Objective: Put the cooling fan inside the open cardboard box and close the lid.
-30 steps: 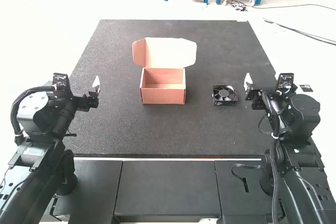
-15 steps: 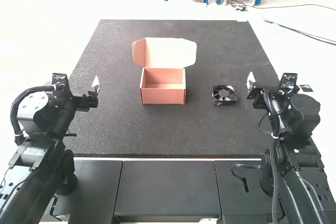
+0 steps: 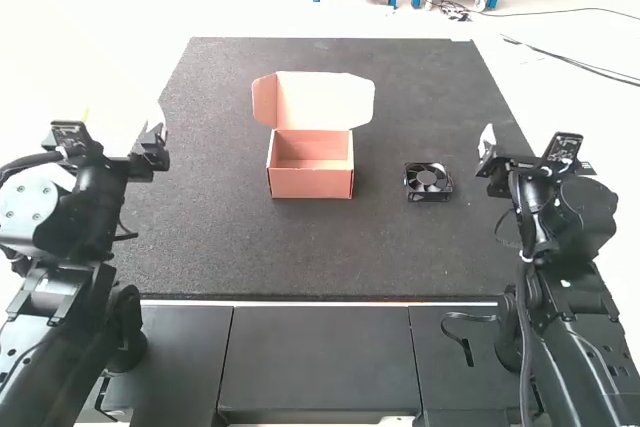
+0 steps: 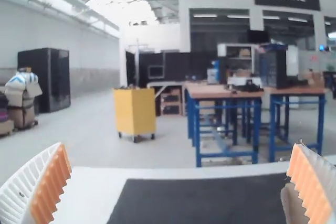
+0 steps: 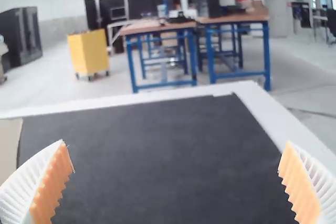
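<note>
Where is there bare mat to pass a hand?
Bare mat runs left of the cardboard box, along the near strip in front of it, and behind its raised lid. Tightest: the gap between box and cooling fan.

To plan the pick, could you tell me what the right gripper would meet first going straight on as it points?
Probably nothing: the right gripper points over bare black mat toward its far edge. The cooling fan lies off to its left, outside that line, as far as depth shows.

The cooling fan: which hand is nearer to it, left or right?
Right. The right hand is high above the mat, to the right of the cooling fan; the left hand is far off, on the other side of the cardboard box.
</note>
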Robot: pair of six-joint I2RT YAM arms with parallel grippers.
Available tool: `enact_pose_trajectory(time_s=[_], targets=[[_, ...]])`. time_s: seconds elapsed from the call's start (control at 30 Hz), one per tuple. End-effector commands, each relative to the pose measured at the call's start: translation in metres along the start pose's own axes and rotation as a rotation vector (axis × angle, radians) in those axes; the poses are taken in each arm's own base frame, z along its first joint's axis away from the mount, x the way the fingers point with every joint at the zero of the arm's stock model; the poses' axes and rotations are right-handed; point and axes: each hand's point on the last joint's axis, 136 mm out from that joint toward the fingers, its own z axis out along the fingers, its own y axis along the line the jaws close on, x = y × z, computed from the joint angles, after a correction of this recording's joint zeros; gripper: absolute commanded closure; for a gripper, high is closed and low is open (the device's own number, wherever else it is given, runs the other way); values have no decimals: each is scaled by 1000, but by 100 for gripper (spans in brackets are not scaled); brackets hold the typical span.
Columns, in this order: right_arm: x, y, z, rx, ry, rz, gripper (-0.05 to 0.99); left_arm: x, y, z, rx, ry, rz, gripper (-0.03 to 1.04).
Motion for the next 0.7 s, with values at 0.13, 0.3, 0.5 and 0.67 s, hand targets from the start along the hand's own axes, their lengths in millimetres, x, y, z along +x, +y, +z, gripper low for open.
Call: enact_pose_trajectory(time_s=[0.13,0.3,0.5,0.67], targets=[[-44,-5,49,64,104,51,2,-75,2,46,-21,-21,-72,4],[-42,-6,106,104,299,88,2,-80,-17,107,52,99,-93,4],[15,1,145,100,676,97,2,-24,-44,176,140,401,-93,4],[65,1,141,53,909,-37,2,35,-64,196,219,677,-104,4]])
